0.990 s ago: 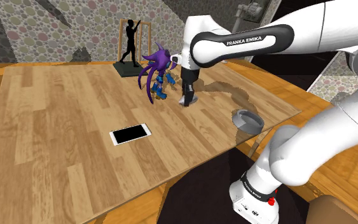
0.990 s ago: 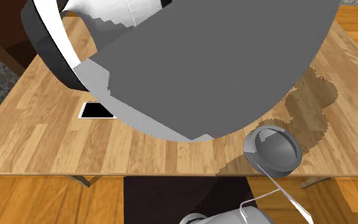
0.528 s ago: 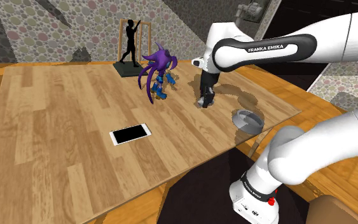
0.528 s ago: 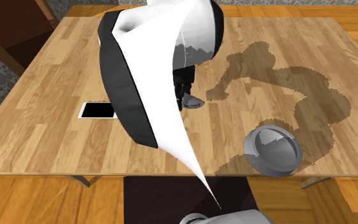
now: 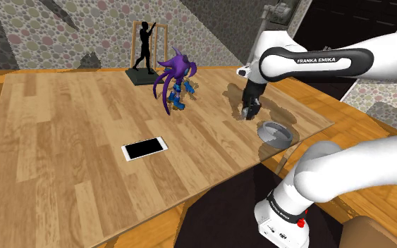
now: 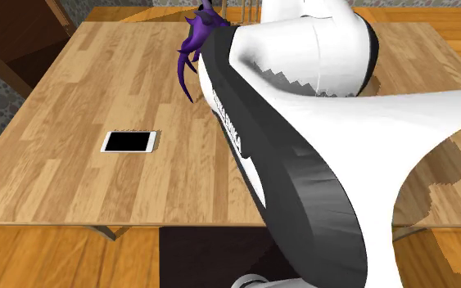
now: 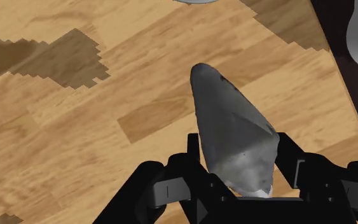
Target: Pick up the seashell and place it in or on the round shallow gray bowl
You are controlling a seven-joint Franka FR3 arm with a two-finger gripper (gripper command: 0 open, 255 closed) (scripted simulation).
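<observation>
A grey, pointed seashell (image 7: 229, 124) sits clasped between my two black fingers, its tip pointing away from the hand. My gripper (image 7: 238, 151) is shut on it and hangs just above the wooden table (image 5: 70, 134). In the shoulder view the gripper (image 5: 248, 113) is a short way up and left of the round shallow grey bowl (image 5: 274, 133), which stands near the table's right edge. In the second exterior view my arm (image 6: 302, 139) covers the spot where the bowl stands.
A purple spiky figure (image 5: 175, 82) and a black figurine on a stand (image 5: 145, 53) stand at the table's far side. A phone (image 5: 144, 148) lies flat nearer the front; it also shows as the phone (image 6: 128, 141) across the table.
My arm has carried the seashell toward the shoulder view's right, from beside the purple figure to close by the bowl. The grip has not changed.
</observation>
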